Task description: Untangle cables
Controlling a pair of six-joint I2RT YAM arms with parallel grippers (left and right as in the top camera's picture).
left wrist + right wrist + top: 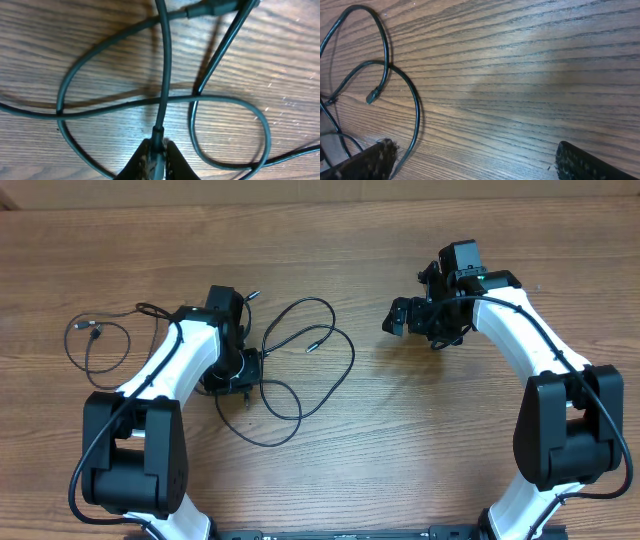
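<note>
The cables (305, 302) lie in loose, overlapping loops on the worktop (420, 450), left of centre, with a separate loop (100, 330) further out on the robot's left. In the left wrist view the strands cross one another more than once, so the tangle is not yet undone.

Your left fingers (147, 161) are down in the heap at its left edge (243, 370) and are pinched shut on a single strand (165, 65). That strand runs straight away from the fingertips, its long axis in line with the fingers, and passes over a crossing strand just ahead of them. Whichever way you draw it, that crossing is likely to decide whether it slides free or tightens.

Your right fingers (580, 162) are spread wide with only bare wood between them, holding nothing. In the overhead view they sit (398, 320) to the right of the heap and apart from it; the nearest loop and a plug tip (372, 95) lie toward the left of the right wrist view. The left arm is the nearer one, already in the heap, so judge your next pull from it.
</note>
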